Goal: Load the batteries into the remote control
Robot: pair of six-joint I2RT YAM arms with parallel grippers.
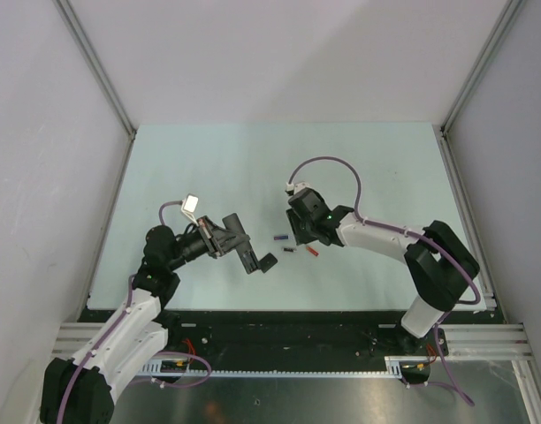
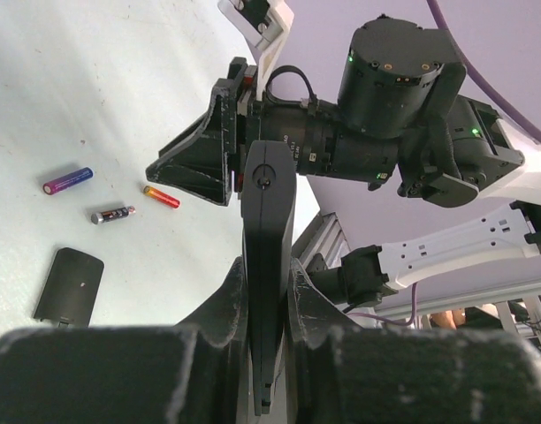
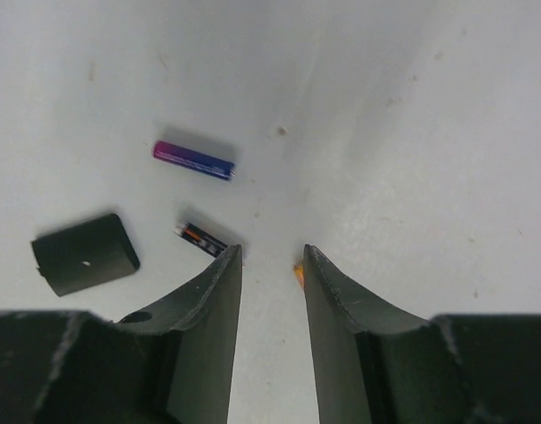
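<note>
My left gripper (image 1: 238, 240) is shut on the slim black remote control (image 1: 244, 247) and holds it above the table; in the left wrist view the remote (image 2: 268, 221) stands edge-on between the fingers (image 2: 219, 305). Its black cover (image 1: 268, 262) lies flat on the table beside it. Three batteries lie apart on the table: blue-purple (image 1: 278, 237), dark (image 1: 288, 250) and red (image 1: 309, 252). My right gripper (image 1: 301, 234) is open and empty, low over them. In the right wrist view its tips (image 3: 270, 256) stand between the dark battery (image 3: 202, 238) and the red one (image 3: 299, 272), which is mostly hidden behind the right finger.
The pale green table (image 1: 209, 168) is walled by grey panels with metal posts at the back corners. A rail (image 1: 279, 336) runs along the near edge. The right arm's purple cable (image 1: 328, 161) loops above its wrist.
</note>
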